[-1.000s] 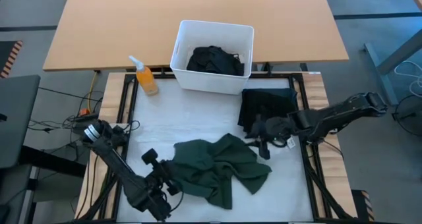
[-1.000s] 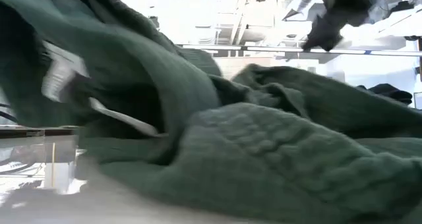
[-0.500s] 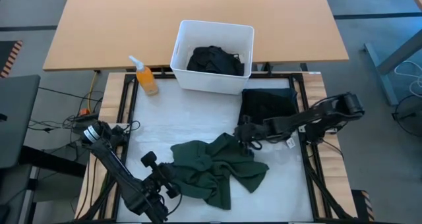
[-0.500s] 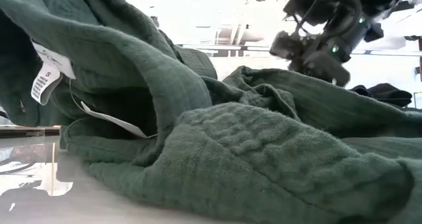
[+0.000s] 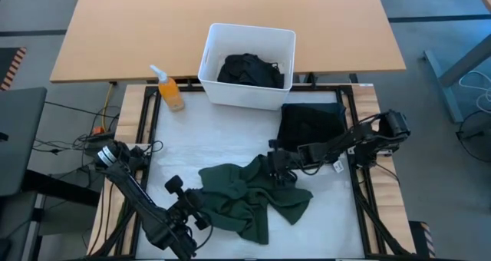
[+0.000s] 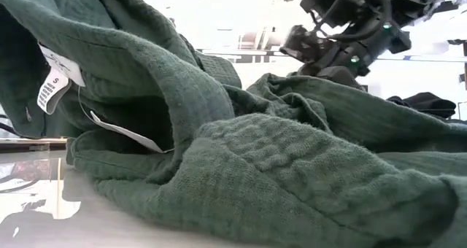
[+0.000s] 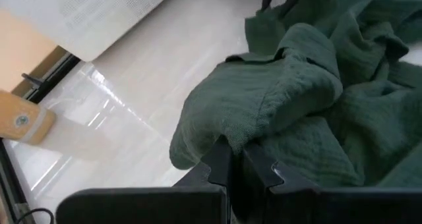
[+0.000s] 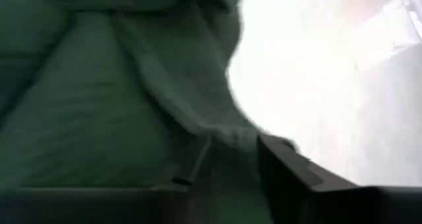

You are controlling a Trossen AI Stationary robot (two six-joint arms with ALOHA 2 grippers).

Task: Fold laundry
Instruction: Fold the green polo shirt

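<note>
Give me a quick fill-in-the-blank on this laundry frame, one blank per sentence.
1. The left pincer is shut on the ____ garment.
2. The white bin holds a ____ garment.
3. The orange spray bottle stands on the bin's ____ side in the high view.
4. The right pincer is at the green garment's ____ edge.

Missing: green; black; left; right

A white worktop (image 5: pixel 207 150) is sitting in a dark frame, a long wooden table (image 5: pixel 153 27) is standing beyond it on grey floor (image 5: pixel 437 4), and bright light is flooding the room behind.
</note>
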